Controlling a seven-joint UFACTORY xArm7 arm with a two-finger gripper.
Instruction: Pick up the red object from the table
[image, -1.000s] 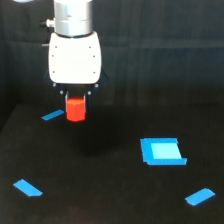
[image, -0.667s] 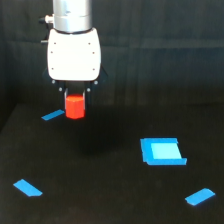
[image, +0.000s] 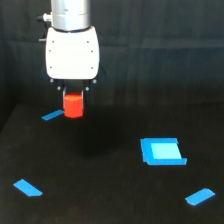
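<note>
The red object (image: 73, 105), a small bright red-orange block, hangs in the air above the black table (image: 100, 190) at the exterior view's left. My gripper (image: 73, 97) comes down from the white arm housing (image: 72, 50) and is shut on the block's top. Only the short dark fingers (image: 62, 91) show at the block's upper edges. A faint shadow lies on the table below and to the right of the block.
A blue tape strip (image: 52, 115) lies just left of the block, behind it. A blue rectangular patch (image: 161, 151) sits at the right. Two more blue strips lie near the front: one at the left (image: 27, 188), one at the right (image: 199, 196).
The arm has risen a little, carrying the red object higher above the table. The blue pieces have not moved.
</note>
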